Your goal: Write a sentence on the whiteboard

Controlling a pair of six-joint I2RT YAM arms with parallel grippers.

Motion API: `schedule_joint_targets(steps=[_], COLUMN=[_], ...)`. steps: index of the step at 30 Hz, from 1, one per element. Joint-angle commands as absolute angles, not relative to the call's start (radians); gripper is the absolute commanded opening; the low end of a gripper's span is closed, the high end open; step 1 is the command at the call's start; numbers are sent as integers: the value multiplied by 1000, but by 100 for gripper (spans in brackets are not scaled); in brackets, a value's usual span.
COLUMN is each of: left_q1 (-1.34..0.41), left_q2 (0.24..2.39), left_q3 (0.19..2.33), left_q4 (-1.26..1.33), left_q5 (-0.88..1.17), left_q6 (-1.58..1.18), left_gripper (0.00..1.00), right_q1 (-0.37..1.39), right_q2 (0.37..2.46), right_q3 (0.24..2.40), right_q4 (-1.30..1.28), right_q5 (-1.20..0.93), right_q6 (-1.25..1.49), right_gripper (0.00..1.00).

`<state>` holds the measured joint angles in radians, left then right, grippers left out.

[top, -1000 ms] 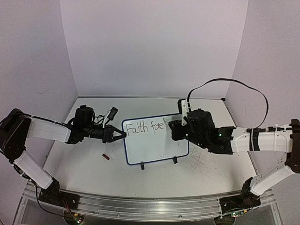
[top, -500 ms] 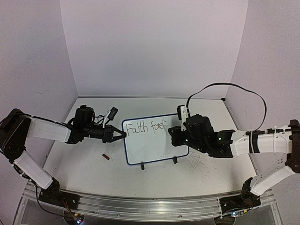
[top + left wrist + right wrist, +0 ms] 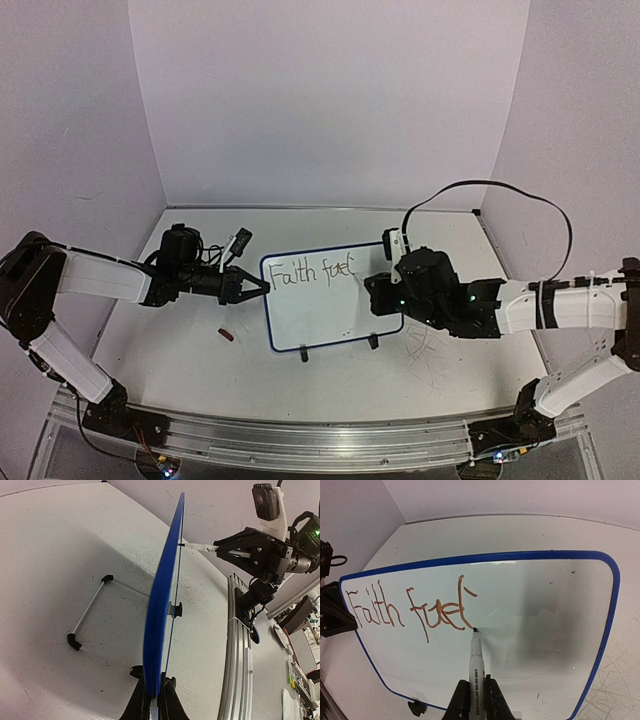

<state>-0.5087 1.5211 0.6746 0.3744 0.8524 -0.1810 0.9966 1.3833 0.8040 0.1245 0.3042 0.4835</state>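
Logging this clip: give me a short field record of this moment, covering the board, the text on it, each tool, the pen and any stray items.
whiteboard: standing on its feet on the table
text: reads "Faith fuel", one line, sentence unfinished
left tool: shut on the whiteboard's left edge
right tool: shut on the marker
marker: tip touching the board at the foot of the "l"
stray item: small red piece on the table, left of the board

whiteboard stands on the table between left gripper and right gripper.
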Motion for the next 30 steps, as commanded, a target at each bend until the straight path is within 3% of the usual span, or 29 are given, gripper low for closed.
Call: schedule_joint_targets(steps=[1, 30], left_q1=[-522, -523], left_q2=[1536, 1532], left_q3=[697, 701], left_q4=[336, 331], left_q5=[823, 822], left_q6=[-141, -138], left_gripper=[0, 0], right_q1=[997, 981], right_q2=[1339, 1383], right_q3=[811, 847], right_q4=[106, 169], right_q5=[352, 383], right_q6=[478, 438], right_gripper=[0, 0])
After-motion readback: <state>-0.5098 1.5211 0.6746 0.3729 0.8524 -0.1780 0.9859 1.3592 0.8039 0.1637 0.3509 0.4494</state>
